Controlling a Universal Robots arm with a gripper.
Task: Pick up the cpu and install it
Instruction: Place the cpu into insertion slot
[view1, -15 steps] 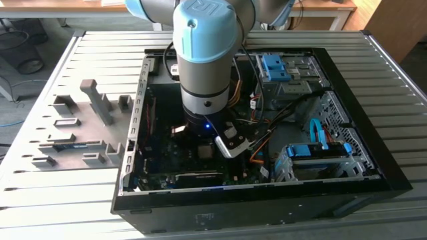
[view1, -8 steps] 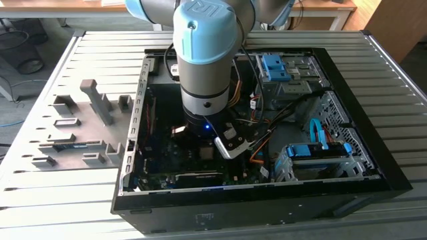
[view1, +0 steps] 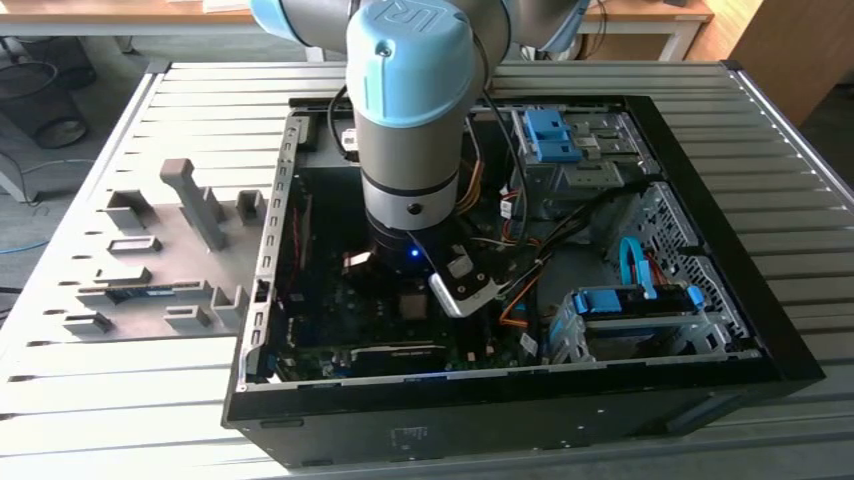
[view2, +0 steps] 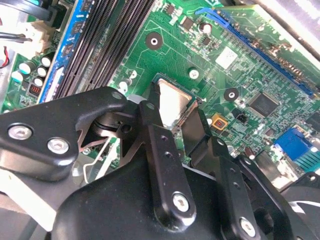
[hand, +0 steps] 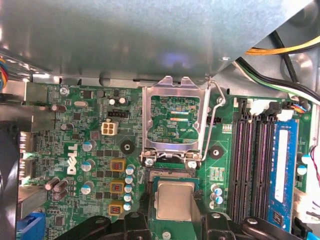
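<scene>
Pinching one cpu (view2: 172, 102) are two fingers (view2: 159, 137).

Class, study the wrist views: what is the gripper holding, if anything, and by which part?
The cpu, pinched at two opposite edges by the gripper.

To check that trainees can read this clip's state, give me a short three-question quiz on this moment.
1. True or false: the socket frame stands hinged open.
2. What does the claw hold? A) a memory stick B) the cpu C) a cable
3. Fill in: the arm reaches down into the open computer ____.
Key: 1 true; 2 B; 3 case.
</scene>
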